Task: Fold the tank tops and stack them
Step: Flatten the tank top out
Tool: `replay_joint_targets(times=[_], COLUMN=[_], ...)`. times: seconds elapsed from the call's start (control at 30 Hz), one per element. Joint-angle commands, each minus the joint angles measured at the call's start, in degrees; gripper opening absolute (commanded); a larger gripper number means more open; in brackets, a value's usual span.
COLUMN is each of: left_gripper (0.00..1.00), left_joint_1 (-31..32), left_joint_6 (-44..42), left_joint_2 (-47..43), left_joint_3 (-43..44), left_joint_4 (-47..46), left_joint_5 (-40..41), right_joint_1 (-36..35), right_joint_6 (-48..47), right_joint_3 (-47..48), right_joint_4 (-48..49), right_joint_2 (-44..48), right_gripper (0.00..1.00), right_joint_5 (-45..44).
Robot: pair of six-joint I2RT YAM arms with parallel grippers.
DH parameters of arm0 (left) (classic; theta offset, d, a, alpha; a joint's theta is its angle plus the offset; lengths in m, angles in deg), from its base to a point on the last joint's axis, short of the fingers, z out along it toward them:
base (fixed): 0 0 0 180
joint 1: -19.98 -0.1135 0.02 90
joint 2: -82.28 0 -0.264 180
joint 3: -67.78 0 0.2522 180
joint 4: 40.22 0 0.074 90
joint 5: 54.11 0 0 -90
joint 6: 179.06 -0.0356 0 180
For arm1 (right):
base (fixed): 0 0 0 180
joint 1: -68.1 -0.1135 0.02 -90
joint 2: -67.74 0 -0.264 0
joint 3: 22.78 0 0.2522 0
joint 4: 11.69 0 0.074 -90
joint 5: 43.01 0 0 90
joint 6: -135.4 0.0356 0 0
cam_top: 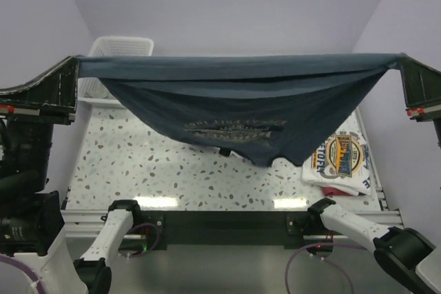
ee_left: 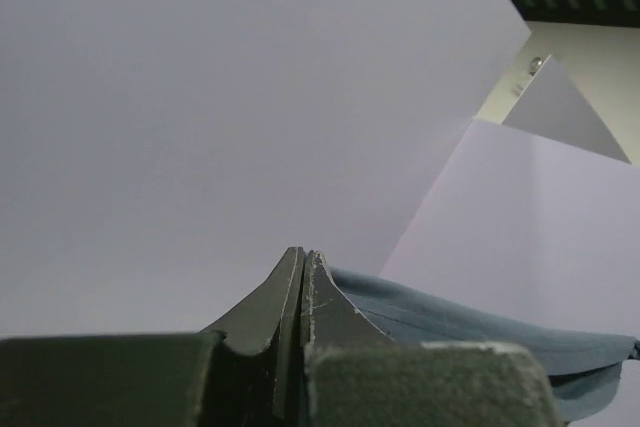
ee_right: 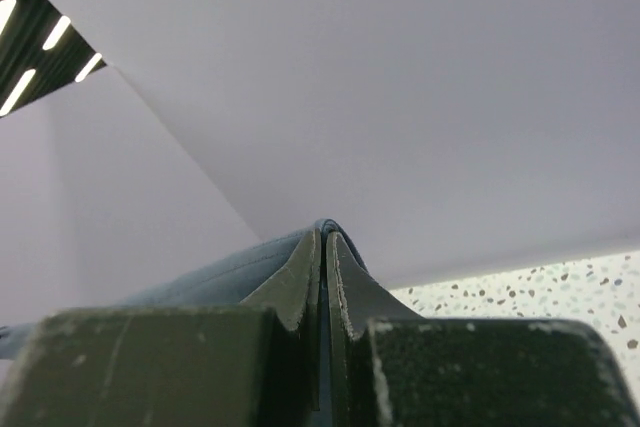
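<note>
The slate-blue tank top (cam_top: 234, 98) with white lettering hangs stretched high above the table, held at both ends. My left gripper (cam_top: 76, 67) is shut on its left end; the cloth (ee_left: 470, 322) trails right of the closed jaws (ee_left: 303, 257). My right gripper (cam_top: 402, 62) is shut on its right end; cloth (ee_right: 230, 272) wraps over the closed fingertips (ee_right: 325, 232). The white tank top (cam_top: 342, 160) with a blue-orange round graphic lies folded on the table at the right, partly hidden by the hanging top.
A white mesh basket (cam_top: 118, 49) stands at the back left, partly behind the stretched cloth. The speckled table (cam_top: 138, 163) lies below, with a metal rail (cam_top: 220, 204) at its near edge. Lavender walls close in the back and sides.
</note>
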Motion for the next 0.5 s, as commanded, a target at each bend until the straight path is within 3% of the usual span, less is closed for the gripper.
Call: replay_joint_targets(times=[0.0, 0.13, 0.3, 0.47], left_gripper=[0.00, 0.00, 0.00, 0.00], left_joint_1=[-0.30, -0.30, -0.30, -0.30], left_joint_6=[1.64, 2.34, 4.27, 5.68], left_joint_2=[5.04, 9.26, 14.62, 29.36], left_joint_3=[5.41, 3.68, -6.58, -10.04], left_joint_4=[-0.24, -3.12, -11.56, -26.74], left_joint_5=[-0.26, -0.35, -2.19, -6.23], right_joint_1=[0.19, 0.19, 0.27, 2.37], right_joint_6=[-3.02, -4.16, -6.97, -9.17], right_joint_3=[3.88, -1.35, -10.51, -11.24], right_joint_4=[-0.05, 4.23, 12.07, 21.03], right_joint_2=[-3.31, -5.25, -10.51, -27.10], right_gripper=[0.00, 0.00, 0.00, 0.00], right_joint_5=[1.11, 0.94, -0.47, 1.54])
